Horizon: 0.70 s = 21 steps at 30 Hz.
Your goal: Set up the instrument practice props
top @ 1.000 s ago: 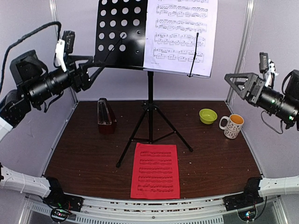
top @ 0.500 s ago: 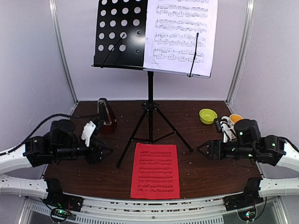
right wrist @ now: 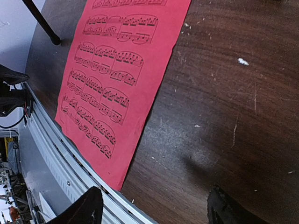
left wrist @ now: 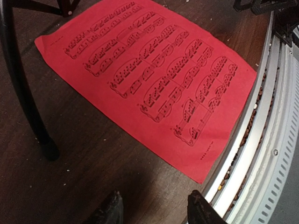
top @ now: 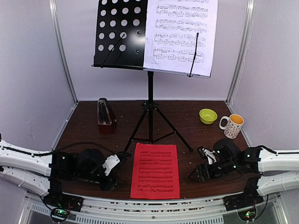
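Note:
The black tripod music stand (top: 150, 107) rises mid-table, its perforated desk (top: 119, 35) carrying the white music sheet (top: 180, 35) on the right half. The red music sheet (top: 155, 170) lies flat in front of the tripod. Back left stands the red-brown pyramid metronome (top: 105, 113). My left gripper (top: 117, 179) is low beside the red sheet's near-left corner, open and empty. My right gripper (top: 192, 175) is low at the sheet's right side, open and empty. The left wrist view shows the red sheet (left wrist: 145, 79) ahead of my left gripper (left wrist: 154, 200). In the right wrist view the red sheet (right wrist: 117, 79) lies left of my right gripper (right wrist: 156, 198).
A small green bowl (top: 208, 115) and a spotted white mug (top: 232, 125) sit at the back right. A tripod leg (left wrist: 28, 102) lies just behind my left gripper. The slotted metal rail (left wrist: 266, 154) runs along the table's near edge. White walls close in three sides.
Both arms dropped from high at the sides to low over the table's front, ending on either side of the red sheet. Both sets of jaws narrowed somewhat.

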Motion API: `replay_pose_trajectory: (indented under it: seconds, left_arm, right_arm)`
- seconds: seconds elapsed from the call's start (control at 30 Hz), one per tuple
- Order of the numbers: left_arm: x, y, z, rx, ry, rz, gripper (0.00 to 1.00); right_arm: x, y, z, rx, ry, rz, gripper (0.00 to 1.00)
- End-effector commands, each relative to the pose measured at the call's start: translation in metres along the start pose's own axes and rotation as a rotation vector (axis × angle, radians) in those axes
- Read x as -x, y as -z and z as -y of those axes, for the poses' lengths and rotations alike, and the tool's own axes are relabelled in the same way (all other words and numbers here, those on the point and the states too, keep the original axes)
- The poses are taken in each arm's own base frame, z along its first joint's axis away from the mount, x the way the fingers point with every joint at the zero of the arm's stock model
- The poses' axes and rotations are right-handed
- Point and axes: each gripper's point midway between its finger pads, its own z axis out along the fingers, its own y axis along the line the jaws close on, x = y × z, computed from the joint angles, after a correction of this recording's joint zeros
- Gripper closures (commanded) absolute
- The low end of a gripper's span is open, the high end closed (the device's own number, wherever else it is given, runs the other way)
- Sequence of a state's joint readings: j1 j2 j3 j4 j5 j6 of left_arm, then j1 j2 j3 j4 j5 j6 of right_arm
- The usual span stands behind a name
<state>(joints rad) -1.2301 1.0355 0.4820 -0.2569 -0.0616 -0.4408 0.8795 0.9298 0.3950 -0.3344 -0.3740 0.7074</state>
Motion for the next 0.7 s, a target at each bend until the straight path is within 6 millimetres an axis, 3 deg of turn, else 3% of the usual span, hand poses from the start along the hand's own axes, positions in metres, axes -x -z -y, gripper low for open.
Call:
replay_pose_trajectory:
  seconds: [0.0, 0.17, 0.4, 0.67]
  left_arm:
    - [0.022, -0.018, 0.016, -0.036, -0.006, 0.058, 0.52]
    - [0.011, -0.041, 0.021, -0.033, -0.023, -0.006, 0.57]
    - [0.009, -0.062, 0.025, -0.025, -0.024, -0.042, 0.63]
    - [0.012, -0.092, 0.044, -0.072, -0.026, -0.068, 0.67]
  right_arm:
    - [0.002, -0.010, -0.021, 0.123, -0.036, -0.016, 0.23]
    - [-0.004, -0.025, -0.021, 0.152, -0.092, -0.051, 0.23]
    - [-0.006, -0.045, -0.018, 0.121, -0.130, -0.104, 0.24]
    - [-0.006, -0.067, -0.014, 0.083, -0.165, -0.172, 0.26]
